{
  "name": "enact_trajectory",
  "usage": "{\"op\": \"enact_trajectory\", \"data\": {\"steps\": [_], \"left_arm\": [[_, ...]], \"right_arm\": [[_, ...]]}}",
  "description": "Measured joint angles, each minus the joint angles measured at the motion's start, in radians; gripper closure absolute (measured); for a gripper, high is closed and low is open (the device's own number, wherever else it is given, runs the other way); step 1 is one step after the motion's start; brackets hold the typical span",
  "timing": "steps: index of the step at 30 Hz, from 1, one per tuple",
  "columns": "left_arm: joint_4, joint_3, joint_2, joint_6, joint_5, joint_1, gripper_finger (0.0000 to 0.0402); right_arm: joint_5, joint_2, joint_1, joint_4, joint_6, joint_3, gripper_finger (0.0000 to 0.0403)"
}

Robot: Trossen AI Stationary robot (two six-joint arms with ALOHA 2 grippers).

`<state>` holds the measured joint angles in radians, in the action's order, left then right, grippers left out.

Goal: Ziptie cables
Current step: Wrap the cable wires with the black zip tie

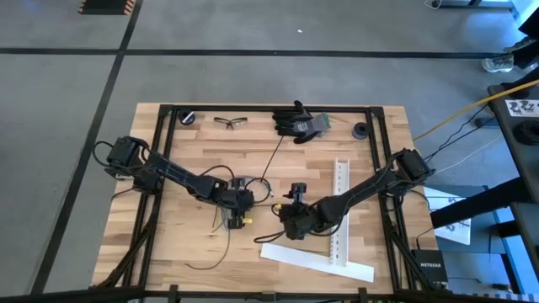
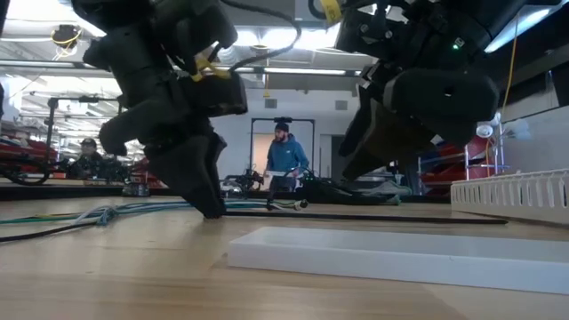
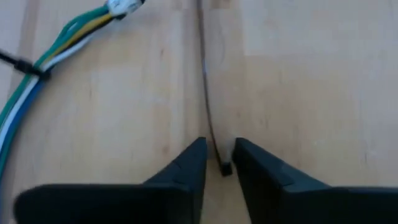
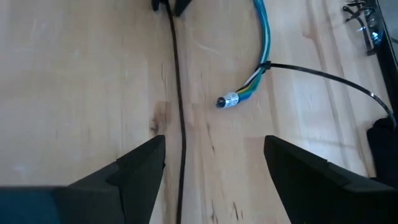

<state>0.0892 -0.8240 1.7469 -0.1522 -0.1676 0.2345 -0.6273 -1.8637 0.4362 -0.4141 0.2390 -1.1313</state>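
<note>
The cables (image 3: 56,53), blue, green, yellow and white wires, lie in a bundle on the wood, also seen in the right wrist view (image 4: 264,37). One black ziptie (image 4: 311,73) is looped around them, its tail lying free. A second ziptie (image 3: 208,93) lies straight on the table. My left gripper (image 3: 221,155) is down at the table, open by a narrow gap. Its fingers stand on either side of that ziptie's head end (image 3: 224,167), with wood showing on both sides. My right gripper (image 4: 214,155) hovers partly open over the same ziptie (image 4: 177,93), farther along it.
A flat white strip (image 1: 316,261) lies near the front edge. A perforated white channel (image 1: 341,210) runs along under the right arm. A glove (image 1: 299,122), glasses (image 1: 229,122) and two black round parts (image 1: 360,130) sit at the far edge. A person (image 2: 286,156) stands beyond the table.
</note>
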Motion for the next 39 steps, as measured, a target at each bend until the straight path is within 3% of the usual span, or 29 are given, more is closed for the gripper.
{"op": "enact_trajectory", "data": {"steps": [4, 9, 13, 16, 23, 27, 30, 36, 39], "left_arm": [[0.009, -0.002, 0.015, 0.06, -0.088, 0.031, 0.0391], [0.031, -0.007, 0.02, 0.198, -0.309, 0.079, 0.0399], [0.034, -0.015, 0.023, 0.387, -0.532, 0.124, 0.0401], [0.012, -0.018, 0.022, 0.529, -0.636, 0.141, 0.0401], [-0.077, -0.018, 0.022, 0.837, -0.671, 0.184, 0.0401], [-0.148, -0.018, 0.022, 0.951, -0.71, 0.222, 0.0401], [-0.164, -0.018, 0.022, 0.98, -0.727, 0.249, 0.0401], [-0.165, -0.013, 0.02, 0.975, -0.741, 0.265, 0.0401], [-0.216, -0.013, 0.02, 1.012, -0.754, 0.265, 0.0401]], "right_arm": [[-0.001, 0.0, 0.0, 0.0, 0.001, 0.0, 0.0143], [0.019, 0.0, 0.002, 0.019, 0.029, 0.0, 0.0143], [0.096, 0.002, 0.002, 0.09, 0.073, 0.0, 0.0143], [0.151, 0.002, 0.002, 0.137, 0.119, 0.0, 0.0143], [0.22, 0.011, -0.02, 0.192, 0.185, 0.0, 0.0143], [0.322, 0.012, -0.06, 0.237, 0.185, 0.032, 0.0143], [0.438, 0.037, -0.109, 0.404, 0.179, 0.156, 0.0143], [0.74, 0.077, -0.245, 1.027, 0.343, 0.43, 0.0143], [0.777, 0.048, -0.28, 1.119, 0.427, 0.47, 0.0143]]}}
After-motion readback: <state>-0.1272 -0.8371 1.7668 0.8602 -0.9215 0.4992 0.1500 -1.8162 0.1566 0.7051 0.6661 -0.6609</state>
